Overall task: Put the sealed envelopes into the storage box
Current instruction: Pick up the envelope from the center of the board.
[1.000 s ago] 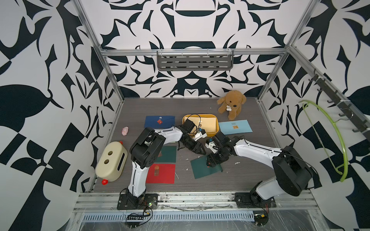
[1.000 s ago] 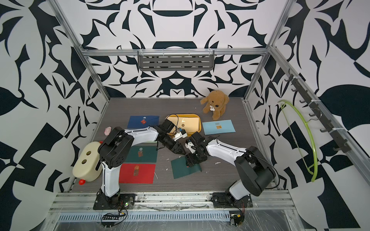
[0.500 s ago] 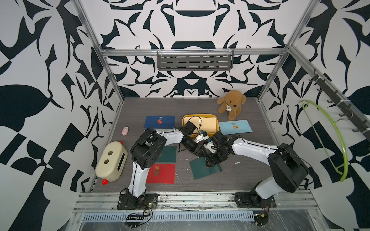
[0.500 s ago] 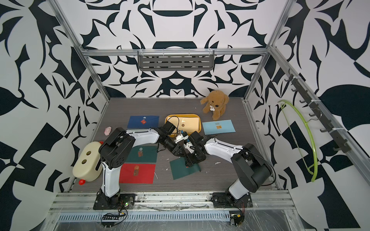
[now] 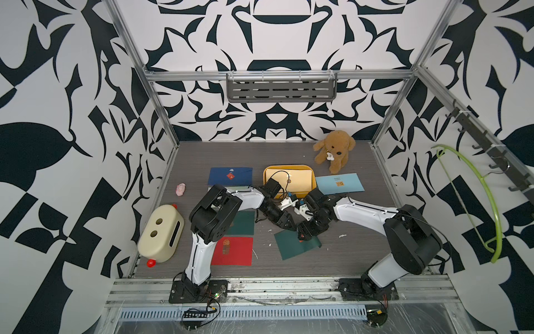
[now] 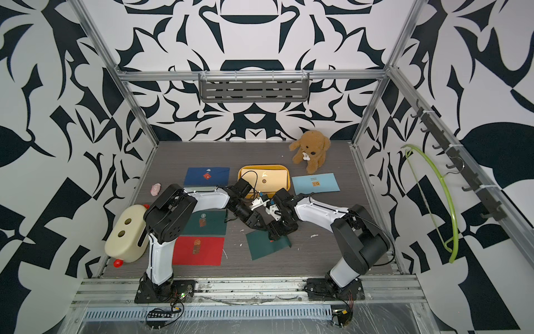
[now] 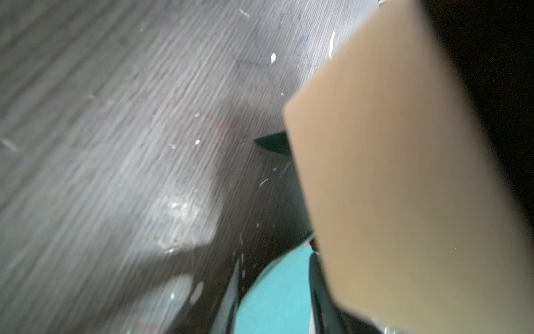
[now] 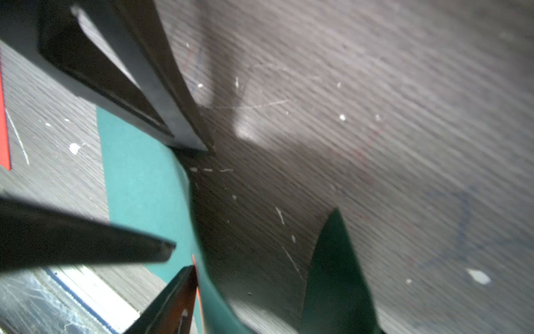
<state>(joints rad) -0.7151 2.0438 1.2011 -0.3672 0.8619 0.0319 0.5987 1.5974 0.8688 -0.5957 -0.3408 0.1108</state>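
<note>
A dark green envelope (image 5: 291, 245) lies tilted at the table's middle, and both grippers meet at its far edge. In the right wrist view this envelope (image 8: 141, 179) bows upward. One of my right gripper's fingers (image 8: 173, 306) rests against the curl. My left gripper (image 5: 291, 227) is open, with teal paper (image 7: 274, 289) between its fingers. My right gripper (image 5: 303, 235) is open too. The storage box (image 5: 267, 185) stands behind, with a cream envelope (image 5: 297, 177) inside. Navy (image 5: 230, 176), light blue (image 5: 339, 183), red (image 5: 232, 251) and another dark green envelope (image 5: 244, 222) lie flat.
A brown plush dog (image 5: 333, 150) sits at the back right. A cream toy with two holes (image 5: 161, 232) and a small pink thing (image 5: 180, 189) lie at the left. White scraps dot the table. A green hanger (image 5: 485, 202) hangs on the right wall.
My left jaws have narrowed around the tilted envelope's edge. The right gripper has shifted slightly left, closer to the left one. The envelope has slid a little with them.
</note>
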